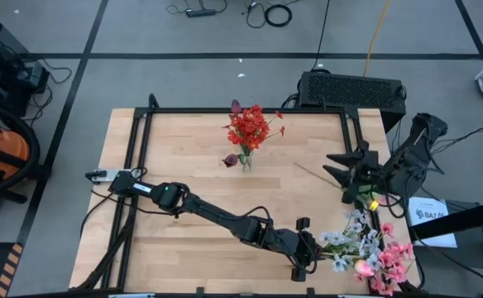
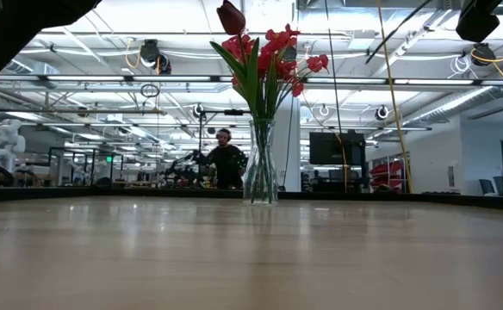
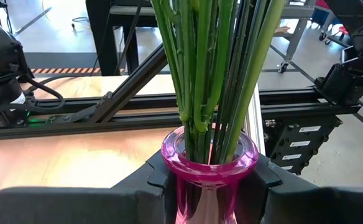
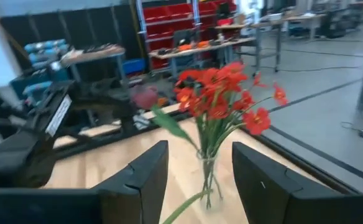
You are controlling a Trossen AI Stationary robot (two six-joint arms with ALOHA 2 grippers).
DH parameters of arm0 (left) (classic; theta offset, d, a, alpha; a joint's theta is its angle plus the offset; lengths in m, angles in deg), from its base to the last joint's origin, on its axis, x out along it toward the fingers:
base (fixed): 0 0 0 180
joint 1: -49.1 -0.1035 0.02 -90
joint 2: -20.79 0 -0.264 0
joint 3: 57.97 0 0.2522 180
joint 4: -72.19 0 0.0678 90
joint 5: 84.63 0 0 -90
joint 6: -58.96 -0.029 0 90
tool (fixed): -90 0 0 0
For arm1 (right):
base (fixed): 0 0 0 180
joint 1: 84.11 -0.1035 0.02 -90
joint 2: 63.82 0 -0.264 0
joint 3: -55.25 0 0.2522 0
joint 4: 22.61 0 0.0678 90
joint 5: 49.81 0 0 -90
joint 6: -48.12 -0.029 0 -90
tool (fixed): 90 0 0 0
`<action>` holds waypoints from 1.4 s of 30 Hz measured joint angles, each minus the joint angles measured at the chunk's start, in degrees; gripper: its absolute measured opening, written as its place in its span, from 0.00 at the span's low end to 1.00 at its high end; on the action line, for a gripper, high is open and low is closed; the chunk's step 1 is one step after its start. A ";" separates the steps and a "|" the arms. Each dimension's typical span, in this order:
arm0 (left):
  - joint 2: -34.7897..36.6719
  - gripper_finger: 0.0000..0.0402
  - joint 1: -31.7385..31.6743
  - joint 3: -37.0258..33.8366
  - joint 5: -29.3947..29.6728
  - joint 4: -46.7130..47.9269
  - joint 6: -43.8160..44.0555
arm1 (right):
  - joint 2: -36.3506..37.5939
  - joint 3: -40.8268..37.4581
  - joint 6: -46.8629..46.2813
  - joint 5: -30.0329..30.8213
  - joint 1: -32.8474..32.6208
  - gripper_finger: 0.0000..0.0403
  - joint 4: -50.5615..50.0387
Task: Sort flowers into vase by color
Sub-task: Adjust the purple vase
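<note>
Worktop [image 1: 184, 157] of pale wood carries two bouquets set well apart, which suits a sort by colour: reds toward the far middle, pale shades at the near right corner.

The left arm stretches diagonally across the boards. Its left claw [image 1: 311, 248] is clamped on the neck of a pink glass vase [image 3: 209, 163], probably to steady it or move it while stems are added. The right arm sits at the right edge. Its right claw [image 1: 332, 164] has its fingers spread apart with a green stem still between them, and it faces the red bunch, likely letting the stem go.

The pink and blue flowers [image 1: 370, 252] make a loose, wide spray of pale blue sprigs and rosy blossoms. Their straight green stems [image 3: 200, 68] are packed tightly through the pink rim.

The red flowers [image 1: 250, 128] form a smaller, denser cluster standing upright in a clear glass vase [image 2: 261, 168]. That vase is narrow at the waist, so I judge it easy to tip.

Two maroon buds share the clear vase, one [image 2: 231, 17] rising above the reds and one [image 1: 230, 160] drooping low beside the glass.
</note>
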 joint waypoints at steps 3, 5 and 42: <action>0.00 0.27 0.00 0.00 -0.01 0.01 0.00 | 0.00 0.00 -0.88 -0.83 1.70 0.49 -0.32; 0.02 0.27 -0.02 0.00 -0.01 0.01 0.02 | 0.00 0.00 -3.00 -0.86 2.75 0.55 -0.47; 0.07 0.27 -0.02 0.00 -0.01 -0.99 -0.04 | 0.62 0.00 -6.12 -12.50 10.83 0.54 -0.54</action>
